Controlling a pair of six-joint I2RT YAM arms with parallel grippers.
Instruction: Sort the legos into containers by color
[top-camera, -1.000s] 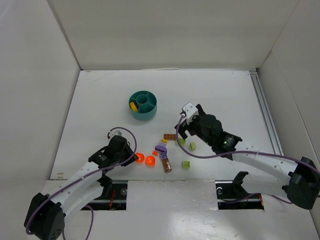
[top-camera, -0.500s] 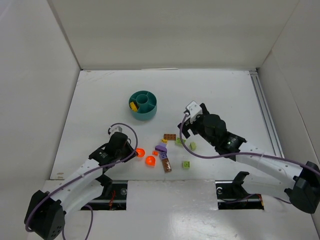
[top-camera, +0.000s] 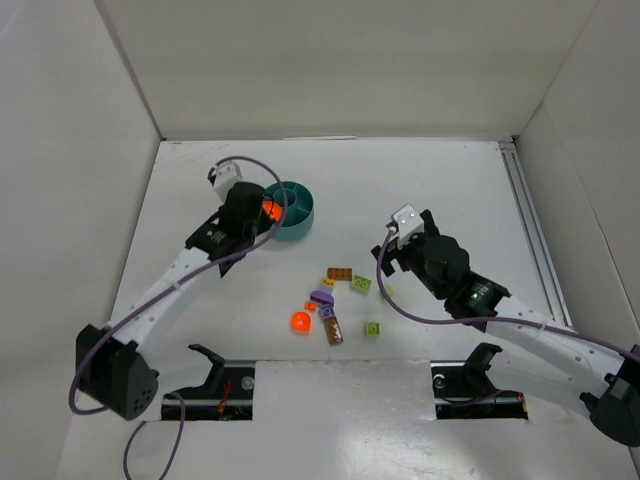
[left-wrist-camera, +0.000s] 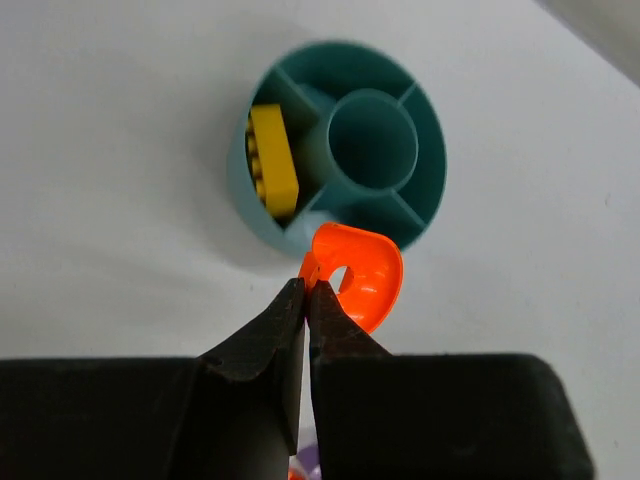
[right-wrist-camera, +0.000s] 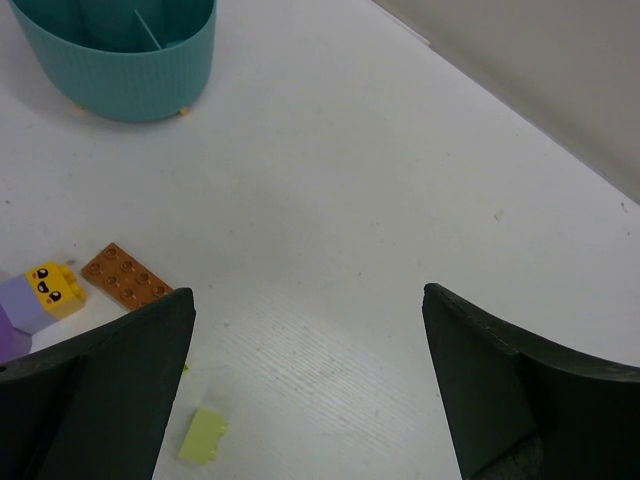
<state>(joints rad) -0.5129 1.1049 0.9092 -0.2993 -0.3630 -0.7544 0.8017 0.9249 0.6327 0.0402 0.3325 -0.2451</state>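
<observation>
Found white table (top-camera: 450, 180) bearing round teal plastic dish (left-wrist-camera: 432, 190) toward 11 o'clock. Noted left gripper (left-wrist-camera: 306, 290) pinched fully shut on 1 orange-red curved plastic piece (left-wrist-camera: 365, 275), held at the dish's 6 o'clock rim in left wrist view; cannot tell whether touching. Noted right gripper (right-wrist-camera: 308, 295) spread wide, gripping nothing, above bare table at 4 o'clock of the dish. Recorded 1 yellow plastic brick (left-wrist-camera: 272, 160) lying in the dish's 9 o'clock compartment. Recorded loose legos (top-camera: 331, 328) at 5 o'clock of the dish, among them brown flat plate (top-camera: 339, 273), purple brick (top-camera: 321, 297), orange-red round piece (top-camera: 300, 321), lime green brick (top-camera: 361, 284).
</observation>
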